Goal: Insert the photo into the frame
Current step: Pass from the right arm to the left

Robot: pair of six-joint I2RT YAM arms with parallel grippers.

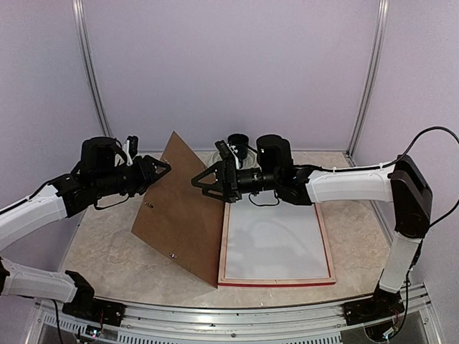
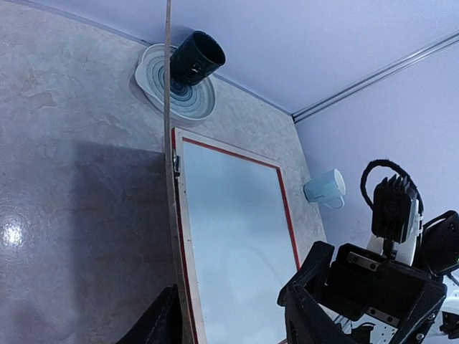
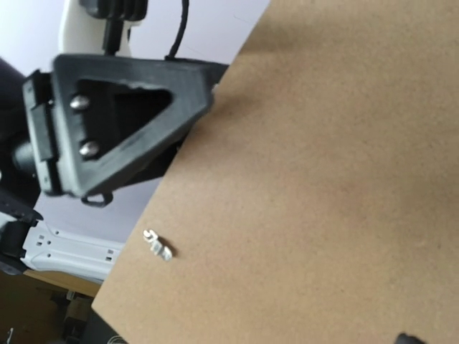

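A brown backing board (image 3: 323, 193) fills the view, a small metal clip (image 3: 158, 246) on it, the left gripper (image 3: 118, 122) at its edge.

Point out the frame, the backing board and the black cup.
frame (image 1: 277, 282): top view, red near edge.
backing board (image 1: 186, 211): top view, middle of brown face.
black cup (image 2: 196, 59): left wrist view, its side wall.

Item count: one red frame (image 1: 277, 281), one brown backing board (image 1: 183, 208), one striped plate (image 2: 188, 97), one black cup (image 2: 196, 58), one pale cup (image 2: 325, 188), two pincers: left (image 1: 159, 168), right (image 1: 199, 180).
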